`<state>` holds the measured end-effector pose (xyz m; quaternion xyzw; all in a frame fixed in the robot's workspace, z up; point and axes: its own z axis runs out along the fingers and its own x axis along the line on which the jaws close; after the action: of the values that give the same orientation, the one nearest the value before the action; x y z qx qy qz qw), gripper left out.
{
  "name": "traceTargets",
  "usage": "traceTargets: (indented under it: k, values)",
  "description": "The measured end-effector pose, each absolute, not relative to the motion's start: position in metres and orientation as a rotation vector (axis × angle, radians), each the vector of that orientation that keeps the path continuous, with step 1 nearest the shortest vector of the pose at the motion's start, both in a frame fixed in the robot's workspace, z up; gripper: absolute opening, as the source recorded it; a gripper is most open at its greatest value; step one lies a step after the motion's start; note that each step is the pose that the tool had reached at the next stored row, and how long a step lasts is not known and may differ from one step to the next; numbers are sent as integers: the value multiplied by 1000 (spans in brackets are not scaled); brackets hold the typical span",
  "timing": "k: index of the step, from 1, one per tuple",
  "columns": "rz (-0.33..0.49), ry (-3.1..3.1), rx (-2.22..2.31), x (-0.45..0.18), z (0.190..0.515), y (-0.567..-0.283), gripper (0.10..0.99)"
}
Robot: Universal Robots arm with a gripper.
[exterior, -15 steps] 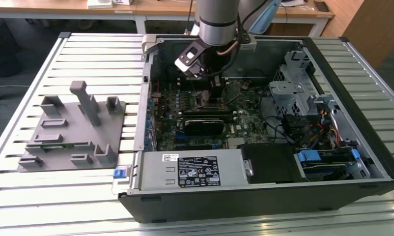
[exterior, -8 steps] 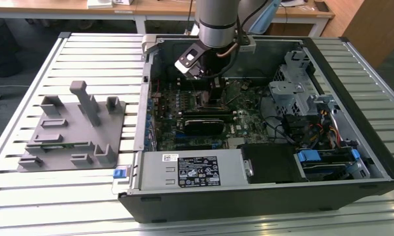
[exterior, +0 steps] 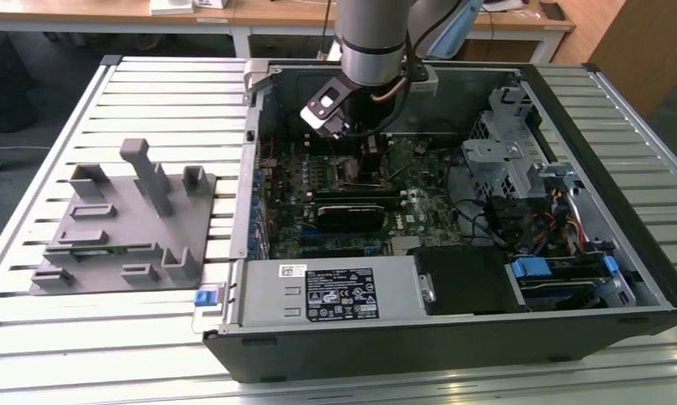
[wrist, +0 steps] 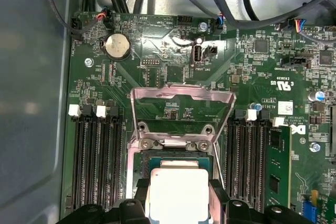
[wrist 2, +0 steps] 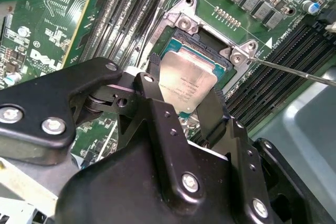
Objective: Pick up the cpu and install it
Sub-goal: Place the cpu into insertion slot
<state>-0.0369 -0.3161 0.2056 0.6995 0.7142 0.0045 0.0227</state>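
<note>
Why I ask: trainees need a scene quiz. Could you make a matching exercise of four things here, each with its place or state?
Things:
1. cpu
2. socket load plate
3. coin cell battery
4. grey plastic tray

Places or states:
A. on the slatted table, at the exterior view's left of the computer case
B. swung up, open
C. gripped by the tool over the socket
D. seated flat on the motherboard

Pairs: 1-C, 2-B, 3-D, 4-A
</note>
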Motion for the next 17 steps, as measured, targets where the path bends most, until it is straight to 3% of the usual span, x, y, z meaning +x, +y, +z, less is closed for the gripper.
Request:
traceTargets:
  k: [17]
  values:
    - [14, 2209, 2169, -38, 199, -312, 533]
